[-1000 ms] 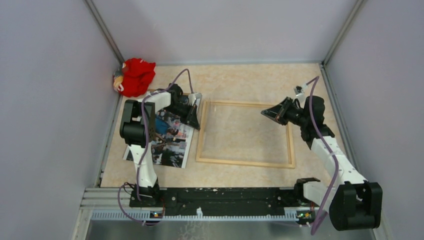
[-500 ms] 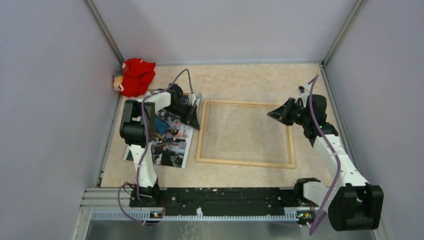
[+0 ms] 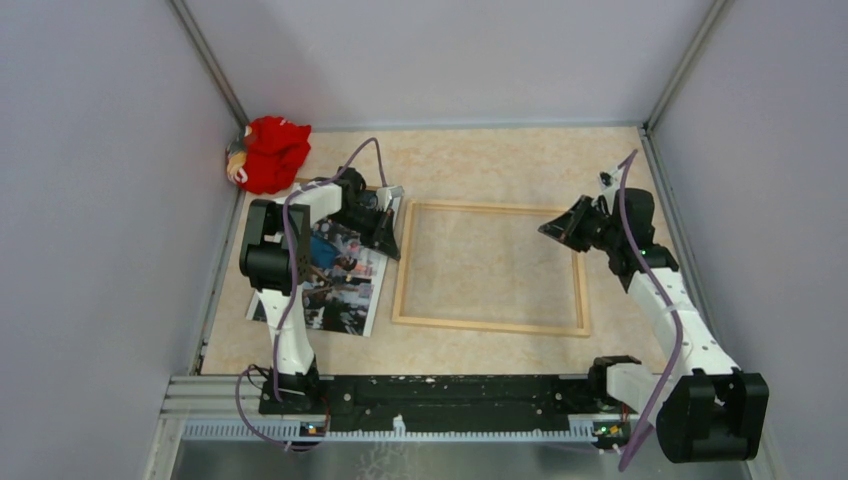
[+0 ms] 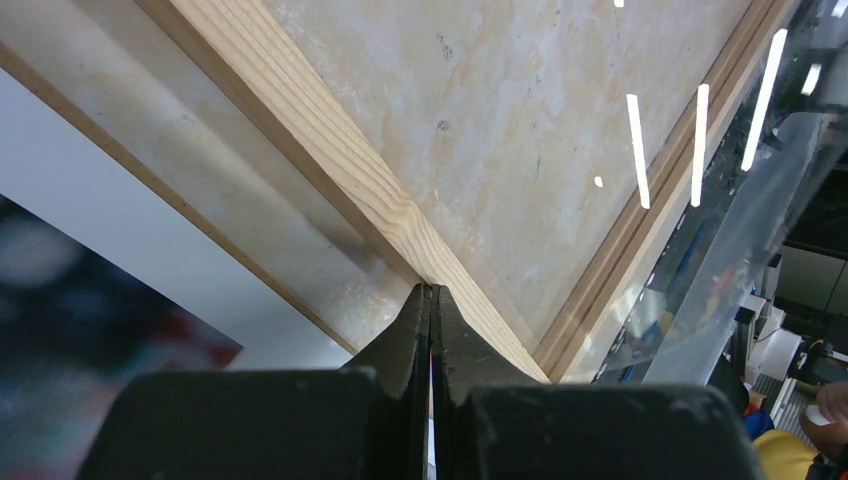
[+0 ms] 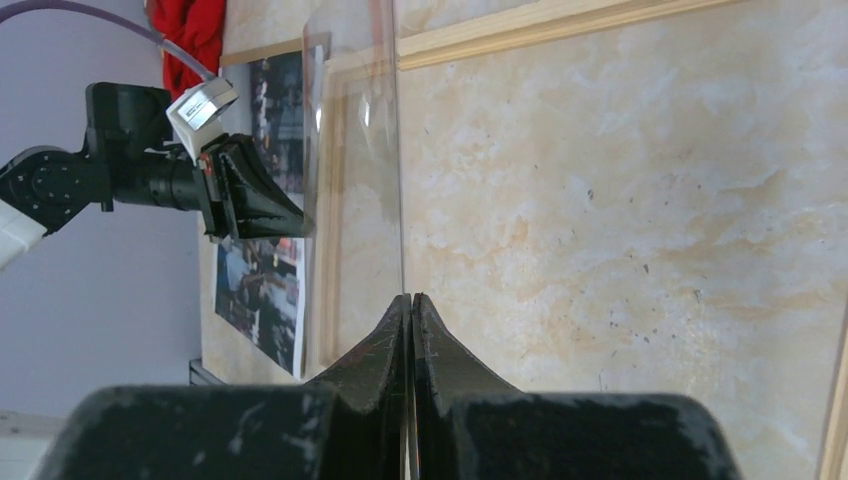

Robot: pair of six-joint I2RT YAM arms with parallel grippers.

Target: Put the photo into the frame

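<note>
**Two pinches on one pane – lower its right side**

The left gripper [image 4: 432,300] has its fingers pressed together at the left edge of the clear pane [image 5: 360,150]. The right gripper [image 5: 410,300] is likewise shut, on the pane's right edge. Between them the sheet hangs over the frame [image 3: 490,326], which lies flat in the middle of the tabletop [image 3: 480,160]. The photo [image 3: 340,290] lies picture-up just beside the frame's left rail, toward the tabletop's left edge and partly under the left arm.

The step in hand looks like the right arm lowering its side of the pane while the left holds still. It will go best if the left wrist stays put as the right comes down, because a thin sheet gripped only at its rims would likely bow or slip if one side twists.

For room, the far strip of tabletop behind the frame is bare. The strip along the right edge is narrow, with the wall close by. A red bundle [image 3: 275,150] fills the far-left corner – and any sweep to the left risks catching the photo.
</note>
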